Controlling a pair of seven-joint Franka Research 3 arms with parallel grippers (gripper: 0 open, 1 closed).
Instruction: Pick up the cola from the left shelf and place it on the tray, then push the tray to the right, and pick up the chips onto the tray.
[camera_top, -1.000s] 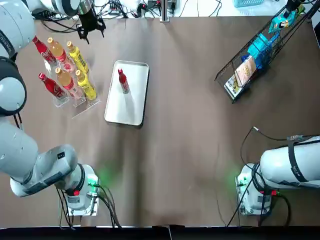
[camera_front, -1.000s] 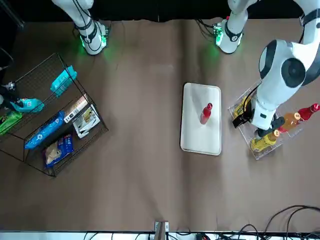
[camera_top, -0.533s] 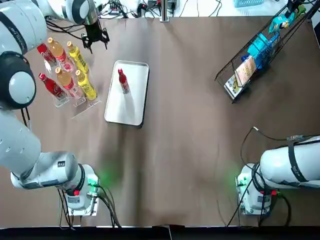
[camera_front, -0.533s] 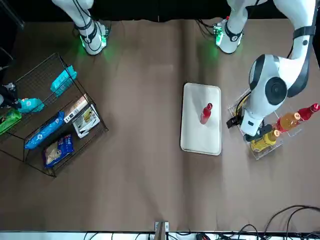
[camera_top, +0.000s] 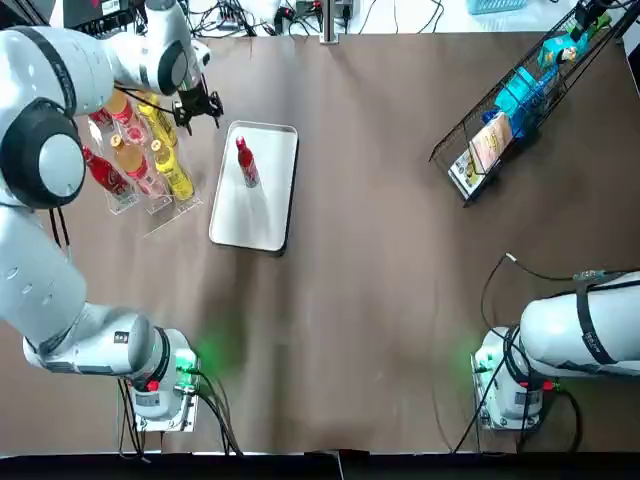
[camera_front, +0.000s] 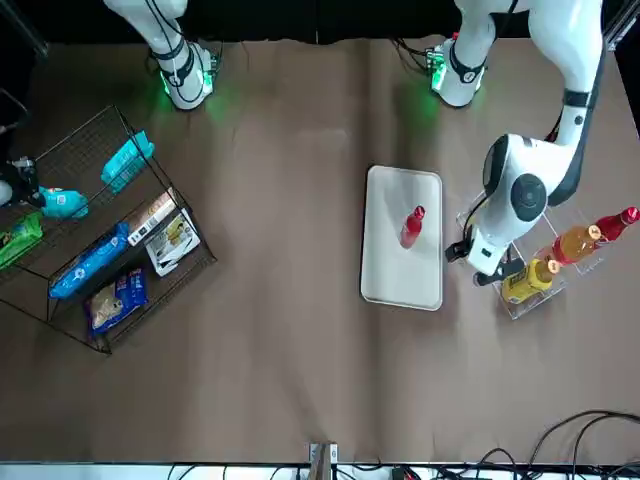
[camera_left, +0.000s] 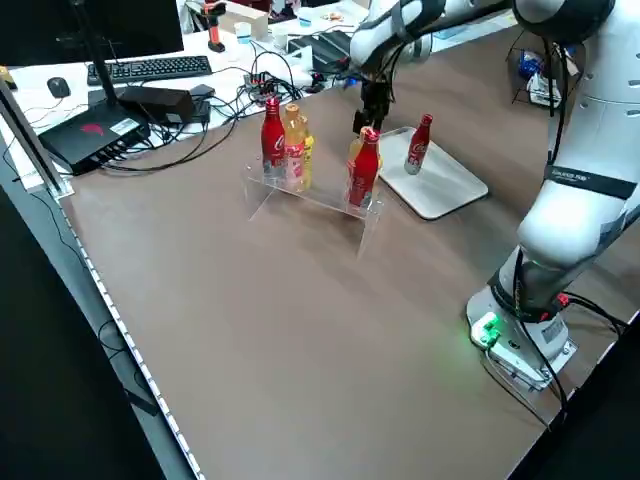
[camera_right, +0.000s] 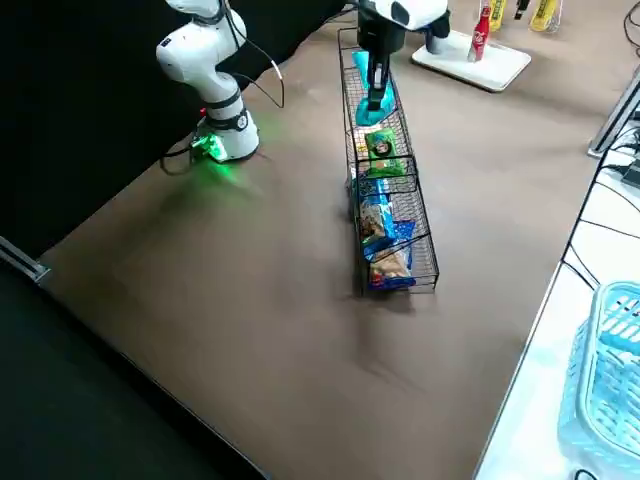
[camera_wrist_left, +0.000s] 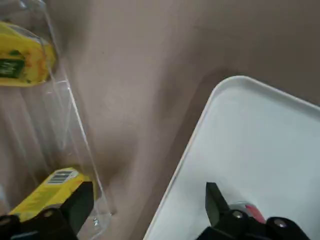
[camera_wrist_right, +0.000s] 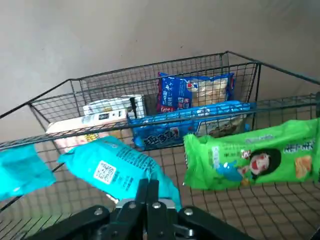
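Now that the left gripper (camera_top: 200, 108) has come in between shelf (camera_top: 170, 218) and tray (camera_top: 250, 215), fingers released, cola (camera_top: 245, 162) standing on the tray, I judge the push comes next; the right gripper (camera_wrist_right: 149, 190) clenches a chips bag (camera_wrist_right: 115, 167).

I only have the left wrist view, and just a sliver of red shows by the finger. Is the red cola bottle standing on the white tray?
Observer: Yes, the red cola bottle stands upright on the white rectangular tray, near its middle.
Operator: And the right arm?
Observer: The right gripper is at the black wire basket, shut on a teal snack bag.
Operator: Any cola on the rack?
Observer: Two red bottles stand in the clear plastic rack beside the left gripper.
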